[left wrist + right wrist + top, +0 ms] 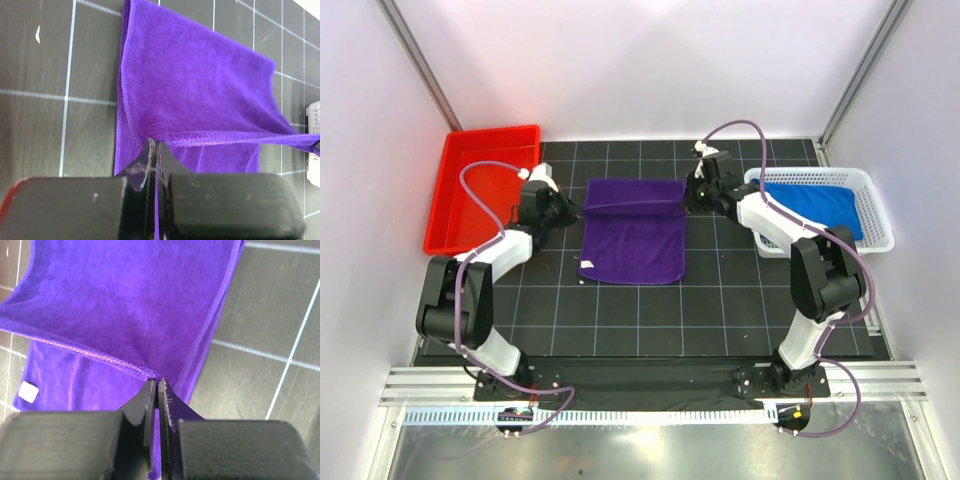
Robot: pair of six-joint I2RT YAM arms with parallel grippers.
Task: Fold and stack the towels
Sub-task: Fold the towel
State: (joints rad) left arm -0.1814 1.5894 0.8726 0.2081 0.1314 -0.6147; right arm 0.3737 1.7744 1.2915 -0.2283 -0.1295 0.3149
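The top external camera sits above and behind the arm bases. It looks down and forward over the whole gridded table (720,300), from the red tray (490,131) at far left to the white basket (876,214) at far right. Each wrist camera sits just behind its own gripper, the left gripper (155,144) and the right gripper (157,381), and faces the table at close range. All three views share the purple towel (632,240).

a red tray (445,215) sits at the far left of the black gridded mat (720,300); a white mesh basket (878,225) sits at the far right.
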